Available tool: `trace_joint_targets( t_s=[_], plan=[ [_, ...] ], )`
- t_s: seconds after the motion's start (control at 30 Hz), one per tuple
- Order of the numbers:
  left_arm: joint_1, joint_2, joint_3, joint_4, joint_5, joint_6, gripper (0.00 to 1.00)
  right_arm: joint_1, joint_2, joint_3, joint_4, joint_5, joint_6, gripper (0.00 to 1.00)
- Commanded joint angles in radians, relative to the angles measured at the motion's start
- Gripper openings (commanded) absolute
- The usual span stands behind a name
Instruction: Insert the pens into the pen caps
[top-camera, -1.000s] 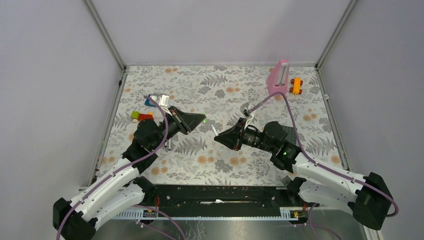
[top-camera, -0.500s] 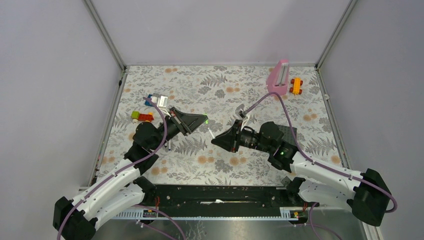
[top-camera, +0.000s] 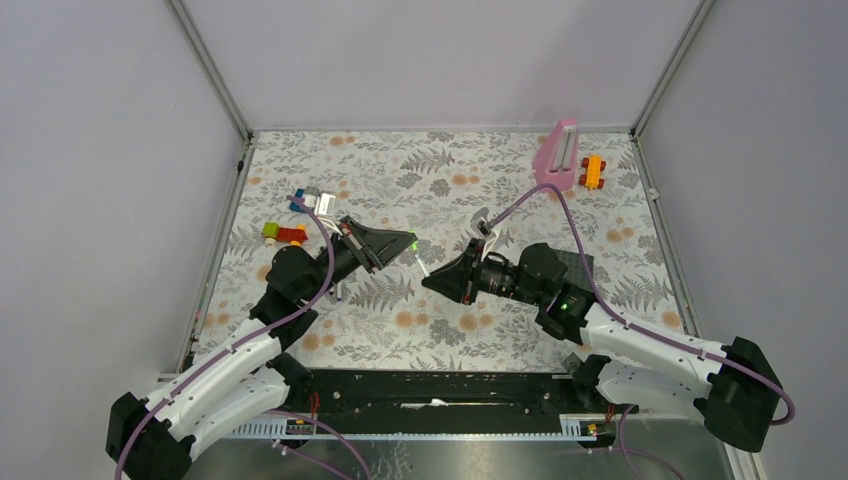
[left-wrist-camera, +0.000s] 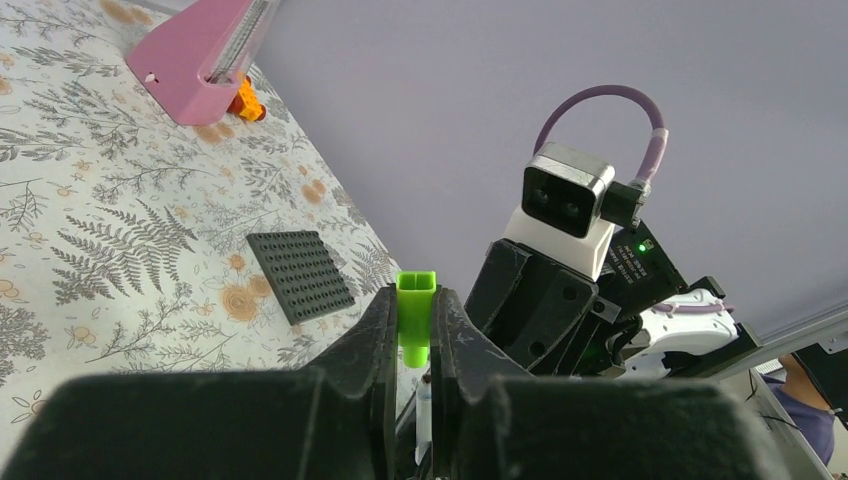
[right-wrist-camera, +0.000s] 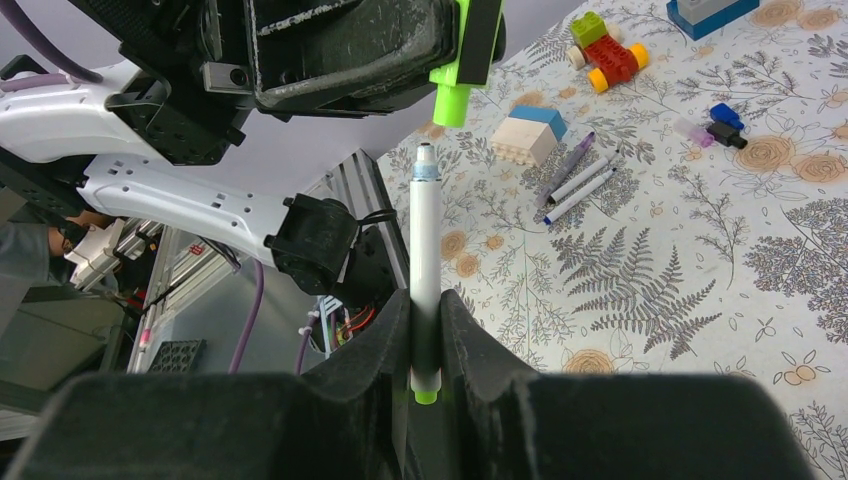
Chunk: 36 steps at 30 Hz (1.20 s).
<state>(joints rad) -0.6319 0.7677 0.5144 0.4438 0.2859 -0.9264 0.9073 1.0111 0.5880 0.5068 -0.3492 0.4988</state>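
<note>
The left gripper (left-wrist-camera: 414, 325) is clenched on a bright green tube-shaped plastic cap (left-wrist-camera: 416, 305), held clear of the table. The right gripper (right-wrist-camera: 427, 335) grasps a thin white-barrelled marker pen (right-wrist-camera: 425, 240). The pen's tip points towards the cap's open end, near it but not touching. Two further white pens (right-wrist-camera: 580, 190) lie on the floral-patterned table cover (right-wrist-camera: 700, 250), beside a white-and-blue toy brick (right-wrist-camera: 528, 135).
</note>
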Motion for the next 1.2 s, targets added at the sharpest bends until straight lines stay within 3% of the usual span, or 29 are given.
trace_joint_targets(
  t_s=[0.0,1.17],
  plan=[
    [-0.002,-0.01,-0.002,0.079,0.03,-0.017,0.0,0.01,0.001,0.05,0.037,0.022,-0.008,0.0],
    [-0.026,0.008,-0.008,0.079,0.003,0.006,0.0,0.011,-0.013,0.06,0.039,0.05,-0.017,0.0]
  ],
)
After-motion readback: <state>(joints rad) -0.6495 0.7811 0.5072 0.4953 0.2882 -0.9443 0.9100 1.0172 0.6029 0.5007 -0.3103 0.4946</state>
